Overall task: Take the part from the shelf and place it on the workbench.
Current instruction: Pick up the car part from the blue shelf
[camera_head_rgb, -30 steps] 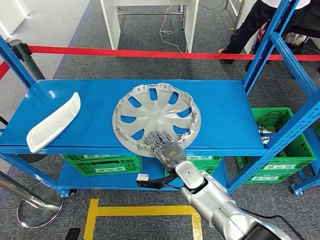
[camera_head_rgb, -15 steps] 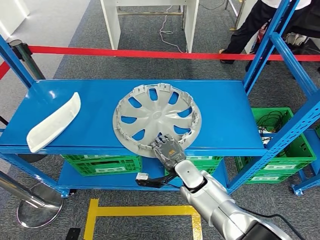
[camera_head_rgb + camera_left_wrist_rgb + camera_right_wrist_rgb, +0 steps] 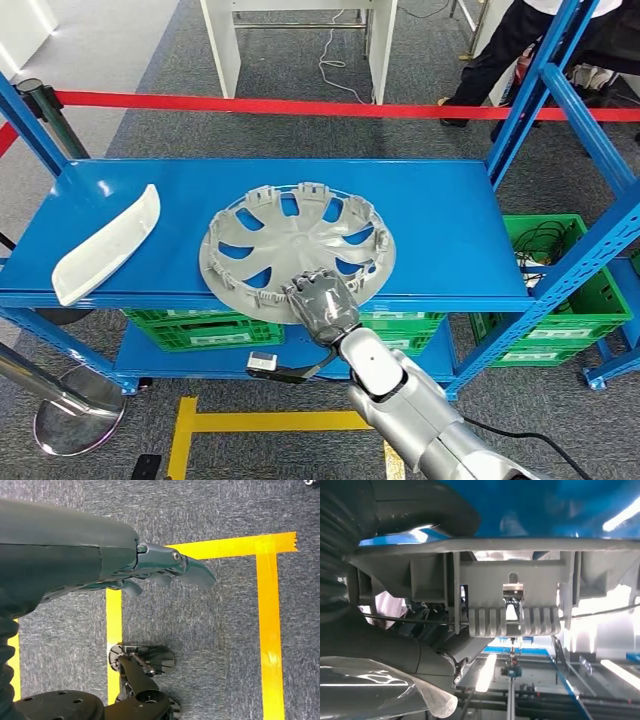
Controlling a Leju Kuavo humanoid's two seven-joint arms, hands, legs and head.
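A silver wheel cover (image 3: 294, 245) with several spoke openings lies on the blue shelf (image 3: 445, 225), its near edge lifted and hanging over the shelf front. My right hand (image 3: 323, 305) grips that near rim, fingers curled over it. Close up in the right wrist view, the cover's ribbed rim (image 3: 512, 592) sits against my right hand (image 3: 391, 645). My left hand (image 3: 124, 570) hangs over grey carpet with its fingers apart and nothing in them.
A white curved panel (image 3: 106, 245) lies at the shelf's left end. Green crates (image 3: 204, 328) sit under the shelf and at the right (image 3: 581, 300). Blue uprights (image 3: 562, 90) flank it; a red barrier tape (image 3: 302, 105) and a person's legs (image 3: 498, 50) lie beyond.
My right hand closed its fingers over the cover's near rim, then pulled the cover leftward and toward me, tilting it up off the shelf.
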